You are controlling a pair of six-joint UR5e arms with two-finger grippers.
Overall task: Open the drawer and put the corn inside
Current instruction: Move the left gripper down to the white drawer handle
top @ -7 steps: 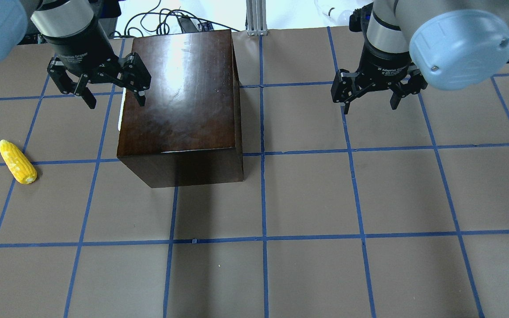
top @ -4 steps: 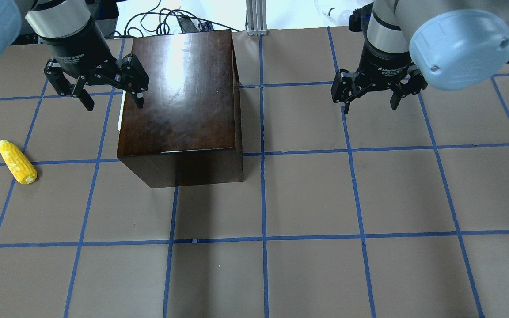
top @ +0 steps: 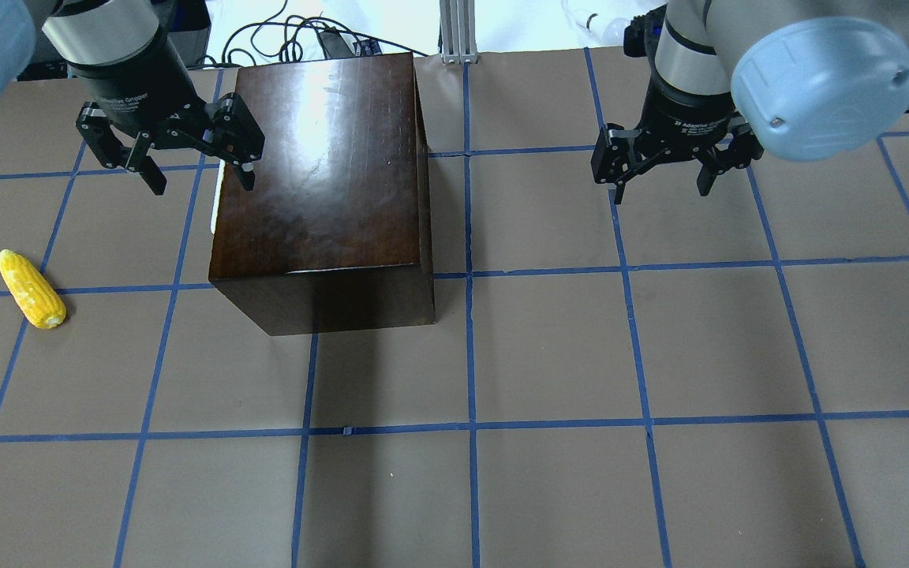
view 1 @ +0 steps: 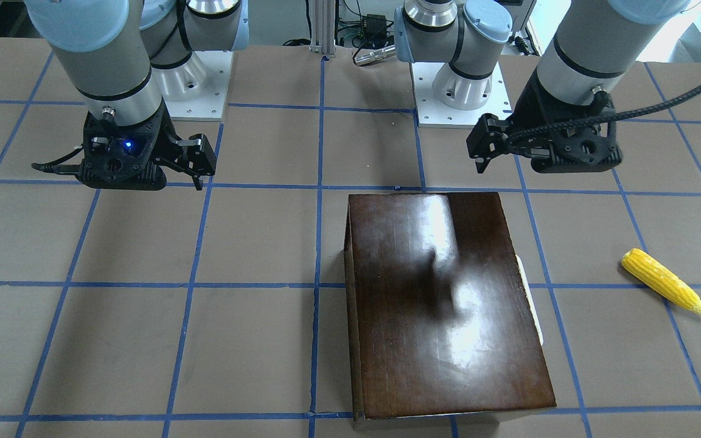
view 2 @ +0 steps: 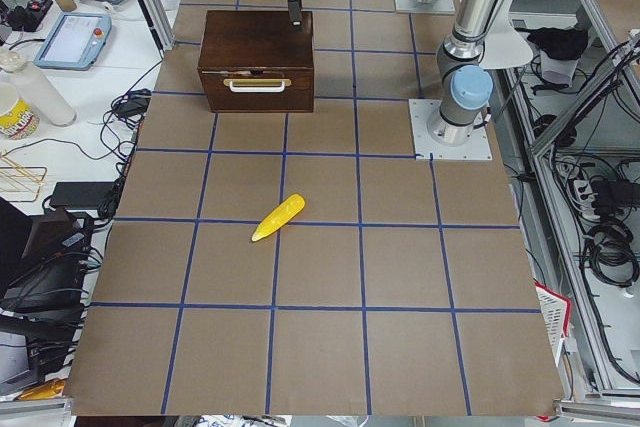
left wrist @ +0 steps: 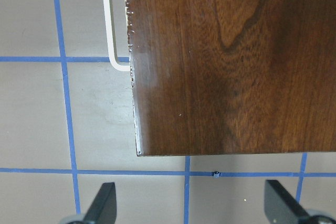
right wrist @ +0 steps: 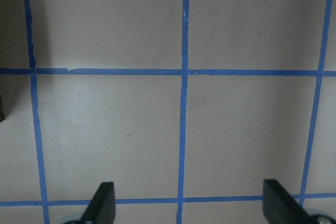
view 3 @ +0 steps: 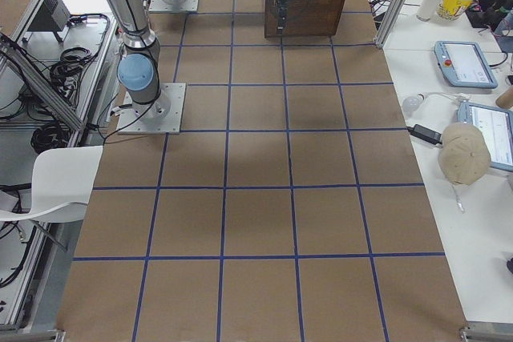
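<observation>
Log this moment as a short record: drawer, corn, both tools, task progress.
drawer: shut, front flush with the box, handle free
corn: lying on the table, to the robot's left of the box, apart from it
left tool: open, empty, above the box's handle-side edge
right tool: open, empty, over bare table
progress: no step done yet

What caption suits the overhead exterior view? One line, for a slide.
Open left gripper hovers by the drawer handle; corn lies on the table; right gripper hangs open.
</observation>
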